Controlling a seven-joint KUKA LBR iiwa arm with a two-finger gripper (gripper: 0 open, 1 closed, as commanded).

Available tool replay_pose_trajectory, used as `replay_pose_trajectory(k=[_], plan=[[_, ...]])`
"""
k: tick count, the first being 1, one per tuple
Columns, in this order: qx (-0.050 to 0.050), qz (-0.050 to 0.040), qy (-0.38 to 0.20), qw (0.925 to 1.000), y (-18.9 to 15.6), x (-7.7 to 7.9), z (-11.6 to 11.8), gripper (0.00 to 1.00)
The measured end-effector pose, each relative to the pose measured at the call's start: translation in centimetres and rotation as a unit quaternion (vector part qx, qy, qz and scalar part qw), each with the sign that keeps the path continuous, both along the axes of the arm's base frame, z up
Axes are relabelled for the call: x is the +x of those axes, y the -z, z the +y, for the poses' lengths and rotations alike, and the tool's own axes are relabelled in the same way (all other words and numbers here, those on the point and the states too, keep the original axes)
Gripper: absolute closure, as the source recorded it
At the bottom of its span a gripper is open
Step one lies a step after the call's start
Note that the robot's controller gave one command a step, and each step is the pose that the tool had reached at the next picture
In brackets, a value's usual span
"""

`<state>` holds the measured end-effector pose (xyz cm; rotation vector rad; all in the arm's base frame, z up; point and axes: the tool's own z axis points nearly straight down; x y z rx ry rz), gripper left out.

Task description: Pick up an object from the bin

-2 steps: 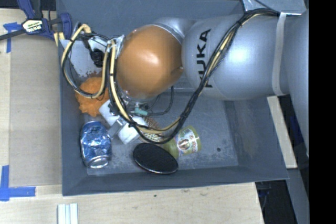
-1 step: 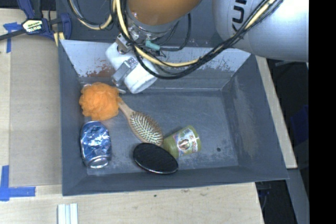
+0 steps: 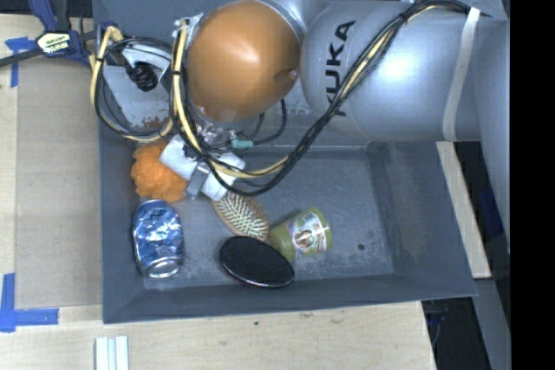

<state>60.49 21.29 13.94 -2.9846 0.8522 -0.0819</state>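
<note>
My gripper pokes out from under the arm's wrist at the left of the bin, low over the floor. Right beside it on the left lies a fuzzy orange ball, touching or nearly touching it. Just below and to the right of the gripper lies a tan hairbrush head with its bristles up. A crushed blue and silver can lies below the ball, near the front left corner.
A black oval lid-like thing lies at the front wall, with a small green tin to its right. The arm and its cables cover the back and middle of the bin.
</note>
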Motion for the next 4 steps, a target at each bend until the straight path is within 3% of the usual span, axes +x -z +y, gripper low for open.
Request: replay_pose_trajectory(k=[1,2,3,4], plan=[[0.0,-0.0015,0.001,1.0,-0.3,0.1,0.0,0.0],[0.0,-0.0016,0.001,1.0,-0.3,0.1,0.0,1.0],[0.01,-0.0027,0.116,0.9932,-14.0,0.1,1.1,1.0],[0.013,0.0032,0.171,0.9852,-5.6,-4.5,2.2,1.0]])
